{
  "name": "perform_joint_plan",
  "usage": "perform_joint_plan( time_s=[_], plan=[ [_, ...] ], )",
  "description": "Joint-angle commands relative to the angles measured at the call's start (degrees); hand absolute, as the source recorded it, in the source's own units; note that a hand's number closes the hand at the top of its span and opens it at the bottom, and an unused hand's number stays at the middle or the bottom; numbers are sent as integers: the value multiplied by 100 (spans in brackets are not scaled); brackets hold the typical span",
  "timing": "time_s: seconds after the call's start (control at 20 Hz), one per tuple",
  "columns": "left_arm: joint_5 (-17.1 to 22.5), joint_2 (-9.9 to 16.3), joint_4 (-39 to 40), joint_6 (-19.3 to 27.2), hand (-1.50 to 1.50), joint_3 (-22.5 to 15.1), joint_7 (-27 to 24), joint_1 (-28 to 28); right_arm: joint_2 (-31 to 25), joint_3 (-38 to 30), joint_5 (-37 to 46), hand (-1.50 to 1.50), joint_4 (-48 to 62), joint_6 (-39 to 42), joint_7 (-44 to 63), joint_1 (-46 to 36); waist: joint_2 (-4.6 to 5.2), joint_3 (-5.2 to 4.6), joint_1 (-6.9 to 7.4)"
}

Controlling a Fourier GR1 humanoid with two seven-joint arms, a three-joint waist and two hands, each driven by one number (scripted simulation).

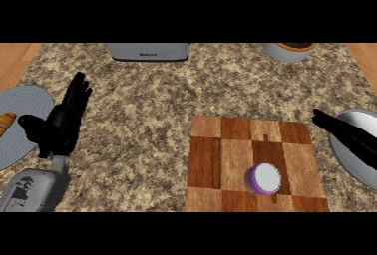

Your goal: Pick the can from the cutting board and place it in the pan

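Black left hand: the left hand (60, 119) stands at the view's left over the speckled counter, fingers straight and pointing up the view, thumb out to the left; it holds nothing and rests there.
Grey forearm: the left forearm (33, 188) comes in from the lower left corner, below the hand.
Right hand: the right hand (352, 135) shows at the right edge as a dark shape with its tip pointing toward the board; it lies across the pan, and whether its fingers are spread or curled cannot be told.
Pan: the pan (362, 119), grey with a pale inside, sits at the right edge, just beside the cutting board and partly cut off by the view.
Can: the can (264, 179), seen from above as a pale round top with a purple rim, stands on the lower right part of the board, well apart from both hands.
Cutting board: the cutting board (250, 164), of brown wooden squares light and dark, lies right of centre on the counter.
Plate: a grey plate (29, 102) lies at the left edge, behind the left hand, with an orange item (6, 123) on it.
Counter: the granite counter (147, 99) carries a grey appliance (147, 51) at the top and a grey pot (290, 51) at the top right.
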Motion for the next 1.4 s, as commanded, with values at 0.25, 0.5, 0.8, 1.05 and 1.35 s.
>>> perform_joint_plan(
  time_s=[0.25, 0.5, 0.8, 1.05, 1.35],
  plan=[
    [-90, -35, 416, -295, 0, 348, 130, -367, 1088, 894, 981, -150, 64, 321, 1455, -651, -5, 2, -46],
    [-171, -92, -47, -356, 0, 372, 123, 29, 1412, 847, 1634, -150, 582, 532, 1171, -270, -10, 6, -35],
    [-47, 58, 90, -710, 0, 732, 304, -172, 1933, 951, 1868, -150, 1161, 1019, 743, -234, -10, 6, -47],
    [-312, -148, 135, -635, 0, 785, 18, -62, 2109, 583, 1656, -150, 1491, 1789, 506, -413, -11, 6, -48],
    [-494, -434, -382, -636, 0, 638, -67, 523, 2703, 952, 2663, -150, 2030, 1826, 338, -486, -13, 7, -27]
  ],
)
